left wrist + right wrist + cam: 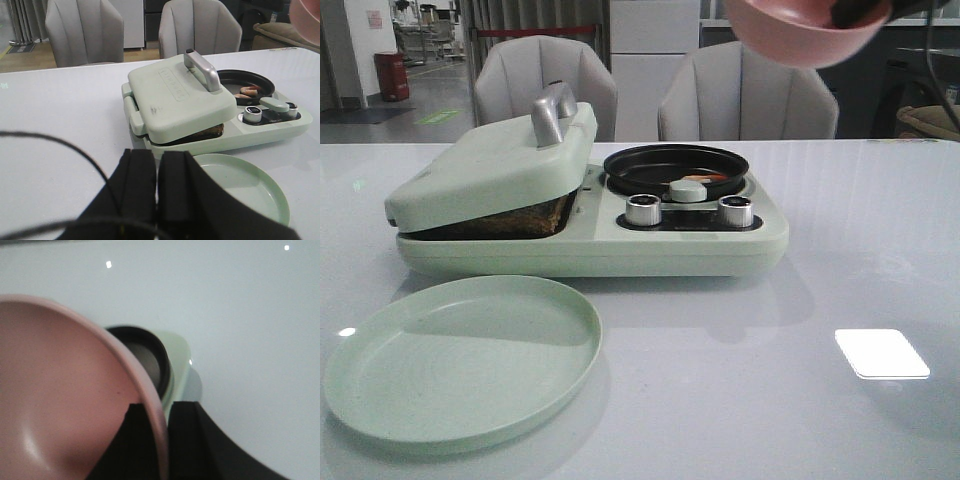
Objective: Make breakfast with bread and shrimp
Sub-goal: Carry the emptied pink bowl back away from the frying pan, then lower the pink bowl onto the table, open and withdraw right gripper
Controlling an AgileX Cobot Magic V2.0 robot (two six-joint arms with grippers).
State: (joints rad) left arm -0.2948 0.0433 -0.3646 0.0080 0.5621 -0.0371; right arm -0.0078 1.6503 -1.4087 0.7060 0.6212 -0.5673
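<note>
A pale green breakfast maker [680, 245] stands mid-table. Its lid [495, 165] rests tilted on the bread [510, 222], of which only a dark brown edge [202, 134] shows. The shrimp [247, 92], small pale orange pieces, lie in the black round pan [675, 165] on the maker's right side. My right gripper [162, 440] is shut on the rim of a pink bowl [65, 390], held high above the pan at the front view's top right [800, 30]; the bowl's inside looks empty. My left gripper [156, 190] is shut on nothing, high over the table short of the maker.
An empty pale green plate [460, 365] lies in front of the maker, near the table's front left edge, and shows beside my left fingers [250, 190]. Two knobs [643, 209] and a small lever sit on the maker's front. Two grey chairs [545, 85] stand behind the table.
</note>
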